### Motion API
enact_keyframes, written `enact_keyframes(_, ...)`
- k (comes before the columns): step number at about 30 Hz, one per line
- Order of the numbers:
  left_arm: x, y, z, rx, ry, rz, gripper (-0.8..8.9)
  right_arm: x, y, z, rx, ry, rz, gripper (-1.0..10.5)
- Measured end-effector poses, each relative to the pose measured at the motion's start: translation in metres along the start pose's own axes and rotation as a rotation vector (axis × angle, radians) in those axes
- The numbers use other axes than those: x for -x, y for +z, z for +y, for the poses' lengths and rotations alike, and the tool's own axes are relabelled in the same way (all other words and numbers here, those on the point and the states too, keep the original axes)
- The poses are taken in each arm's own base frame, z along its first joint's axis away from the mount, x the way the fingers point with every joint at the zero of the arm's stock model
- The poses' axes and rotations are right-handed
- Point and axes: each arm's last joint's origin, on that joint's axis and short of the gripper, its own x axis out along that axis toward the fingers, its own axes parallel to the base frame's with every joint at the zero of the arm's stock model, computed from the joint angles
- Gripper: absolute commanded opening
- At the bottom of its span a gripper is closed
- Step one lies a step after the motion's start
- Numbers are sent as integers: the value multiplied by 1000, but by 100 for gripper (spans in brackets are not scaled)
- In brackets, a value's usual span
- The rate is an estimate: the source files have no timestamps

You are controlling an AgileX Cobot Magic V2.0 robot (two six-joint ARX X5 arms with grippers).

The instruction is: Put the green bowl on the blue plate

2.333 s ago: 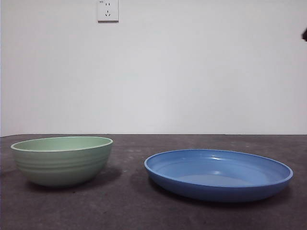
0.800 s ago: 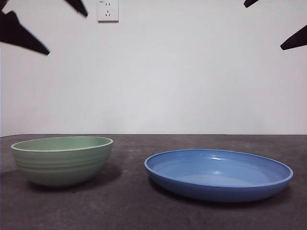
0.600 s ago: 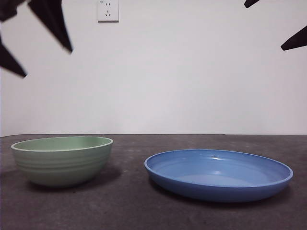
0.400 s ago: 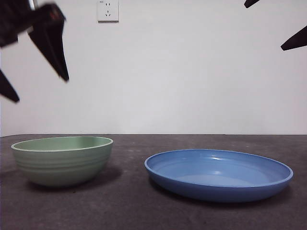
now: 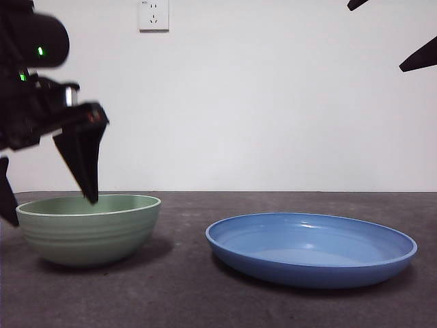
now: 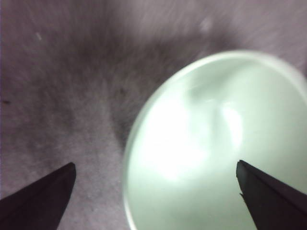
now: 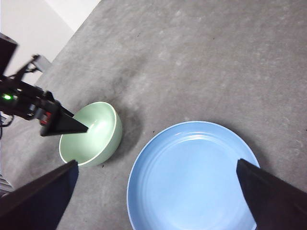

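The fingers (image 5: 83, 160) of your left gripper (image 5: 48, 198) stand wide apart and hold nothing, one over the inside of the green bowl (image 5: 89, 229) and the other outside its wall, so that the rim lies between them; the bowl stands on the table (image 5: 184, 294) beside the blue plate (image 5: 311, 248), apart from it. I judge that you are in the reaching step, and next you should go lower and close on the bowl's rim before lifting it over to the plate. Your right gripper (image 7: 153, 201) waits, open and empty, above the plate
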Motion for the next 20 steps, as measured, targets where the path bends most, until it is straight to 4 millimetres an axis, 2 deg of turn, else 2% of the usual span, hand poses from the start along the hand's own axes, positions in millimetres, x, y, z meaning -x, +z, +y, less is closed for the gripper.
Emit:
enact_keyframes(5, -13, 1, 3, 5, 6, 45, 608, 0, 0, 0, 0, 0, 0, 656)
enact_keyframes(7, -13, 1, 3, 4, 6, 42, 533, 0, 0, 0, 0, 0, 0, 656)
enact_keyframes(12, -12, 1, 4, 6, 7, 39, 213, 0, 0, 0, 1, 0, -2, 656)
enact_keyframes(14, -12, 1, 4, 6, 7, 39, 147, 0, 0, 0, 1, 0, -2, 656)
enact_keyframes(20, -12, 1, 4, 5, 8, 39, 37, 0, 0, 0, 1, 0, -2, 656)
